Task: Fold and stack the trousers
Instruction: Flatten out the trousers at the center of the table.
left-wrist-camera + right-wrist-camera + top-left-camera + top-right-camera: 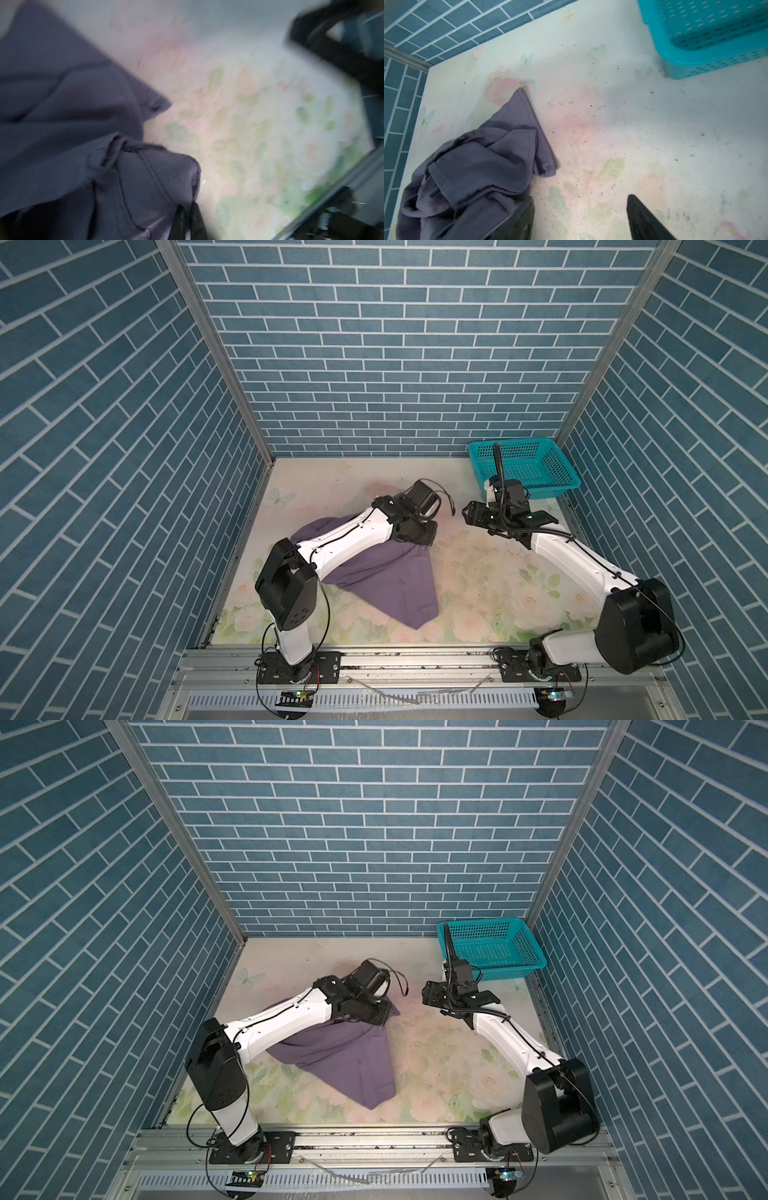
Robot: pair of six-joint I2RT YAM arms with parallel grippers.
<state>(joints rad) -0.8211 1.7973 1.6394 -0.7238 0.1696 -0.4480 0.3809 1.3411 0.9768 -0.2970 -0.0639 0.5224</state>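
1. The purple trousers (390, 585) lie bunched in a loose heap on the flowered tabletop (482, 572), left of its middle. Part of the heap is hidden under the left arm.
2. The left tool (187, 207) is clenched on a stitched edge of the trousers (62, 93). This wrist view is blurred, but ribbed cloth runs right into the dark fingers (178, 220).
3. In both top views the cloth rises in a peak to that tool, while its lower end lies spread on the tabletop.
4. The right tool (581, 209) is released, with its fingers spread wide and only bare tabletop between them.
5. In a top view the right tool (469, 516) hovers to the right of the trousers, apart from them.
6. A teal mesh basket (536, 491) stands at the back right corner of the tabletop, just behind the right arm's wrist.
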